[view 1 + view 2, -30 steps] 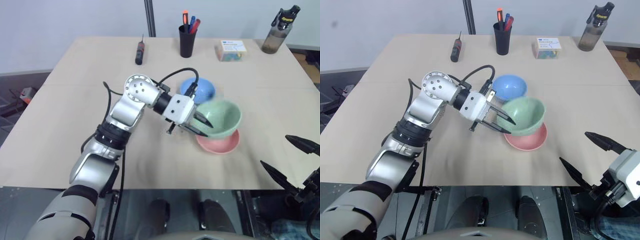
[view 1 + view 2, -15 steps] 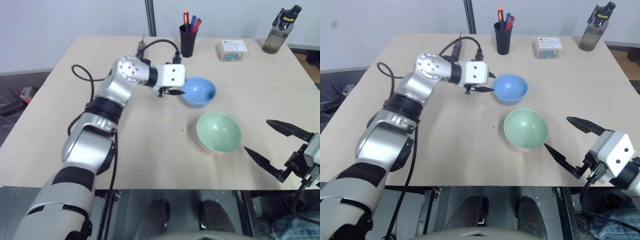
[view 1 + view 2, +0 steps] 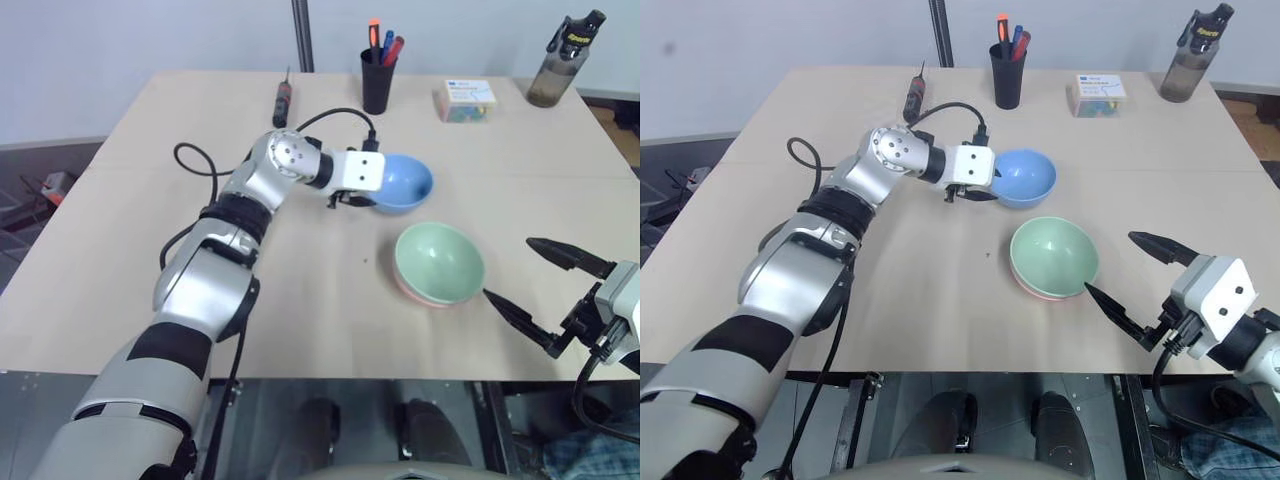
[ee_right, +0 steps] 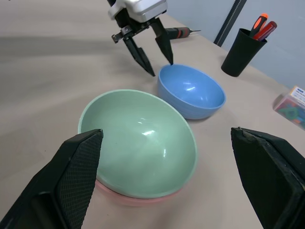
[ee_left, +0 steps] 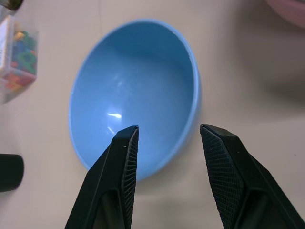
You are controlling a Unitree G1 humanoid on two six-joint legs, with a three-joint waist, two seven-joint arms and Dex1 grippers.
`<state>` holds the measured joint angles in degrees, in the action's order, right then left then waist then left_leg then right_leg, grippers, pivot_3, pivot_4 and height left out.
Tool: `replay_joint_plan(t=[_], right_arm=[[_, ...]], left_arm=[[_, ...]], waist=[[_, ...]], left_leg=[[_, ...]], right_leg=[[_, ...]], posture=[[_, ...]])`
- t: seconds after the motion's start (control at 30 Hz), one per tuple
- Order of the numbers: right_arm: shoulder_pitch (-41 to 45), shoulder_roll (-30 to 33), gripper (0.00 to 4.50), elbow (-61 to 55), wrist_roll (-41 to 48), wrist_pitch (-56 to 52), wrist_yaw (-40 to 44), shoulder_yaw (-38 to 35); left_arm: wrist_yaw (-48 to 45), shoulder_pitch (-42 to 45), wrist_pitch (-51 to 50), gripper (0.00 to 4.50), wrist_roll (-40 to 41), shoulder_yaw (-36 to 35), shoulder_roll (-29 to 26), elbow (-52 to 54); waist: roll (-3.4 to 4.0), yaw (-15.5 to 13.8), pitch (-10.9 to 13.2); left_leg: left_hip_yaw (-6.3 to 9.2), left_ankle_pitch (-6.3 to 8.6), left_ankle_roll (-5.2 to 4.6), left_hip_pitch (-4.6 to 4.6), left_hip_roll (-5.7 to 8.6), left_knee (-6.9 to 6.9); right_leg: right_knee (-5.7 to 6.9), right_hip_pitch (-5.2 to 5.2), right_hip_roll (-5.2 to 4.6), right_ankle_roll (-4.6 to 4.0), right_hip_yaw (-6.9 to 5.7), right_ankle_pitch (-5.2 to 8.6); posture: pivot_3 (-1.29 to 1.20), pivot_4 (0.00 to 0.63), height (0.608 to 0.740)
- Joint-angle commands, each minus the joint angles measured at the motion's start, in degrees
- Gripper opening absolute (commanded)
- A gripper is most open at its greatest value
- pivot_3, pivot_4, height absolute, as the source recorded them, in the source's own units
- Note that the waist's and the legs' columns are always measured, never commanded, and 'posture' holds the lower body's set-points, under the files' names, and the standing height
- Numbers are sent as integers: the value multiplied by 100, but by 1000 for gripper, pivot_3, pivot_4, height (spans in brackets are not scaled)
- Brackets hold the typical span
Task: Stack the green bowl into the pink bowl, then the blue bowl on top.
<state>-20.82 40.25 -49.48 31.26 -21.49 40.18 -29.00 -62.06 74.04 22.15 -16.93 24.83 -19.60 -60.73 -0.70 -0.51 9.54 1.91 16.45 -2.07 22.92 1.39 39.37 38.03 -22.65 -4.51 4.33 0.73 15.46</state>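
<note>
The green bowl (image 3: 439, 262) sits nested in the pink bowl (image 4: 121, 199), of which only a thin rim shows beneath it. The blue bowl (image 3: 402, 183) stands upright on the table just behind them. My left gripper (image 3: 358, 200) is open at the blue bowl's left rim. In the left wrist view its fingers (image 5: 125, 157) straddle that rim, one over the inside and one outside, with gaps on both sides. My right gripper (image 3: 508, 268) stands wide open near the table's front right edge. It points at the stacked pair and holds nothing.
Along the far edge of the table stand a black pen cup (image 3: 376, 82), a screwdriver (image 3: 281, 100), a small box of colourful pieces (image 3: 464, 100) and a dark bottle (image 3: 557, 62). The table's front edge (image 3: 300, 375) runs just below the right gripper.
The left gripper let go of the green bowl, which now rests in the pink bowl. It then swung back to the blue bowl and closed in on its rim. The right gripper edged inward.
</note>
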Motion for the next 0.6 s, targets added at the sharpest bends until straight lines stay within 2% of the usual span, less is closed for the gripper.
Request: replay_joint_plan(t=[0.03, 0.13, 0.2, 0.23, 0.43, 0.53, 0.6], right_arm=[[51, 21, 4500, -129, -32, 44, -68, -5], [83, 28, 4500, -109, -55, 53, -73, -8], [72, 26, 4500, -116, -74, 56, -75, -17], [60, 22, 4500, -123, -81, 58, -76, -24], [9, -12, 4500, -98, -127, 80, -81, -33], [-54, -41, 4500, -100, -129, 80, -83, -83], [-153, -76, 4500, -99, -112, 75, -80, -171]], left_arm=[[69, 114, 310, 2188, -168, 88, 231, -217], [293, 149, 455, 1411, -383, 158, 341, -483], [362, 202, 507, 422, -435, 138, 372, -585], [351, 225, 527, 92, -433, 115, 379, -612], [71, 242, 746, 92, -255, -43, 330, -537], [-710, 225, 764, 92, 335, -390, 310, -154], [-1602, 146, 530, 92, 1005, -662, 284, 460]], waist=[[-1, -24, 1], [-1, -17, 0], [-1, -5, 1], [-1, 2, 1], [-1, -10, 0], [-1, -9, 0], [-1, -12, 1]], left_leg=[[1, 0, 0, 1, 0, 1], [0, -1, 1, 1, 2, 2], [0, 0, 1, 1, 1, 2], [0, 0, 1, 0, 0, 1], [-1, 0, 1, 0, 0, 2], [0, -1, 2, 1, 0, 2], [0, -5, 8, 2, 0, 2]], right_leg=[[0, 0, 0, 0, -1, 0], [-1, 0, -1, 0, 0, 0], [0, 0, 0, 0, 0, 0], [1, -1, 1, 0, 0, 0], [2, 0, 0, 0, 0, 0], [2, -1, 0, 0, 0, 0], [3, -1, 0, 0, -1, 0]], posture=[[0, 150, 740], [0, 150, 740], [0, 150, 740], [0, 150, 740], [0, 150, 740], [0, 150, 740], [0, 150, 740]])
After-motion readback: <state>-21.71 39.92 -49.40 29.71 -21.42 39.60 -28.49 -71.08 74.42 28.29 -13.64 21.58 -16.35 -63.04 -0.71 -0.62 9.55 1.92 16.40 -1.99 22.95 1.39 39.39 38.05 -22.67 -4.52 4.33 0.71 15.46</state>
